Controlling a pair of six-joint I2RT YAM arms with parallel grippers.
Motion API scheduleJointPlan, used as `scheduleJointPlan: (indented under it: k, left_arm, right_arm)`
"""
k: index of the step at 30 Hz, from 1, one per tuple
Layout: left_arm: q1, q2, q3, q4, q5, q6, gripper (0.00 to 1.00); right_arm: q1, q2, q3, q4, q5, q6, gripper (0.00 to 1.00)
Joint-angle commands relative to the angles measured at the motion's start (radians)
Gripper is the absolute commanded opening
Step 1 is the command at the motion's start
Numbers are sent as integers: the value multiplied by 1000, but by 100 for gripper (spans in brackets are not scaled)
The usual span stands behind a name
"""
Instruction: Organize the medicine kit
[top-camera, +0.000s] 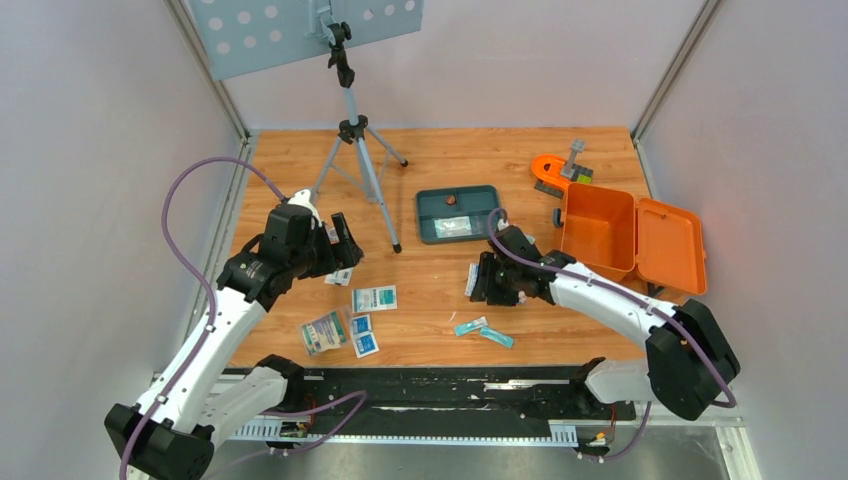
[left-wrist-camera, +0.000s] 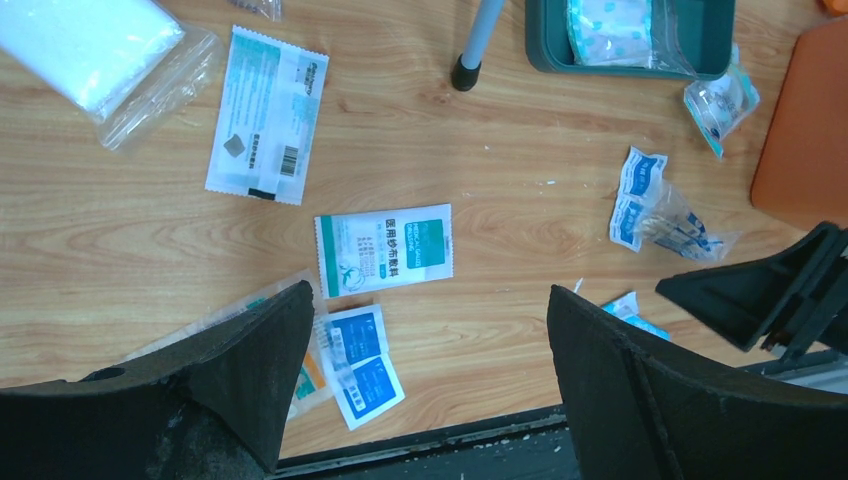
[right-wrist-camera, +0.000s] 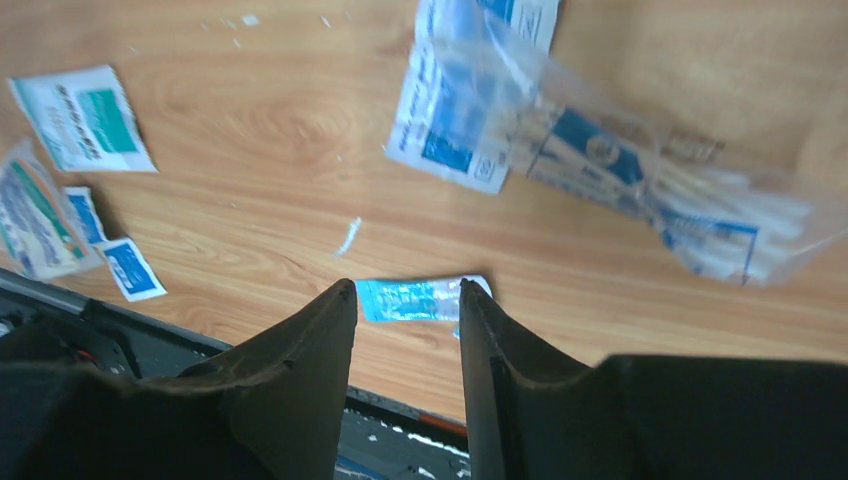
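Bright even overhead light, soft short shadows, right wrist view blurred, top view sharp

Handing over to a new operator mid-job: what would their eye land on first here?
The orange medicine kit, lying open at the right edge of the table with its inside looking bare. Then the white and blue packets scattered near the left arm, and the dark teal tray mid-table holding a few items.
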Motion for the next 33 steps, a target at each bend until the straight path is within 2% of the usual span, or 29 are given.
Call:
scheduleJointPlan:
  k: [1,19,25,33]
  left_arm:
    - [4,-20,27,8,2,20,95]
    - [4,-36,5,10,3,18,95]
    - [4,-39,1,9,3,17,95]
    - [4,-41,0,9,3,16,95]
  right_arm:
    - [66,10,-35,9,33,141,42]
    - [149,134,-54,68,8,207,46]
    - [151,201,-31,90,8,178,46]
    - [187,242,108,99,42,56,46]
